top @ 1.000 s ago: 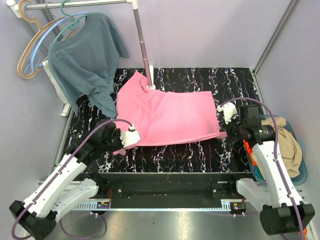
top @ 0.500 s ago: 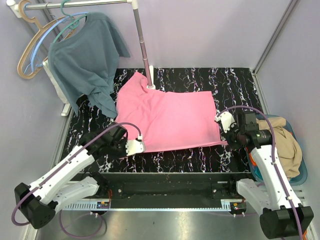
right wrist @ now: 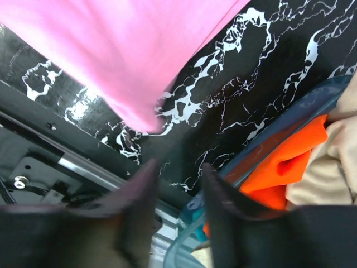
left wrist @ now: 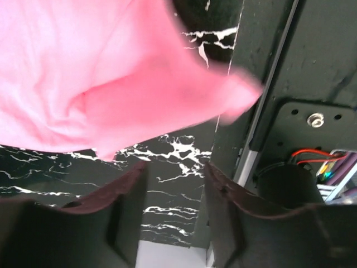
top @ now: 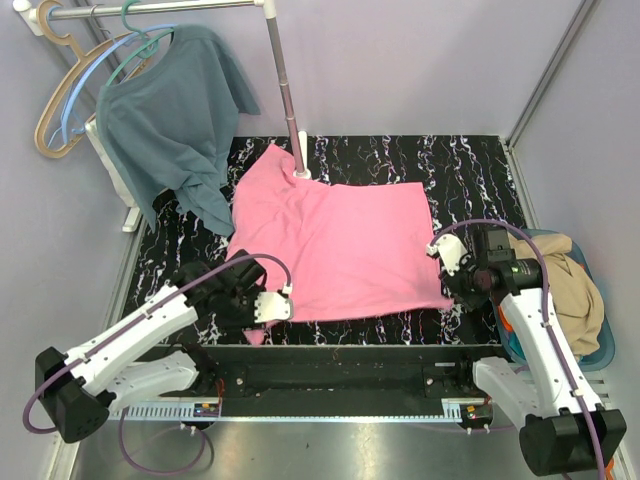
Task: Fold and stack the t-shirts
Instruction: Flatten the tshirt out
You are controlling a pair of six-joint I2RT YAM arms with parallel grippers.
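**Corners at the near edge: what bugs me about this pink shirt**

Pink shirt (top: 335, 240) is spread out flat in the middle of the tabletop (top: 470, 165), with a few soft wrinkles on its left side. Left end effector (left wrist: 174, 184) sits at the near-left corner and right end effector (right wrist: 177, 173) at the near-right corner. Both have their fingers spread with nothing between them, so neither one has hold of any cloth. The tan shirt (top: 580, 290) and orange shirt (right wrist: 295, 148) are bunched up in the tub (top: 607, 345) off the right side, not folded yet.

What I'd watch for: the near-left corner droops over the near edge of the tabletop, right above the rail and some wiring. My guess is a sloppy grab there could drag more cloth over the lip or snag it on that hardware. At the far left, a flap lies against the foot of the pole (top: 301, 168). Pull the shirt toward the near side and it may catch there and skew the whole thing. The cloth also looks thin and floppy, so a pinch could easily take only part of it or miss.

Orientation: the long axis runs left to right, roughly square to the near edge, with that one flap poking out far-left. I can't make out the neckline, so I can't tell which end is the top.
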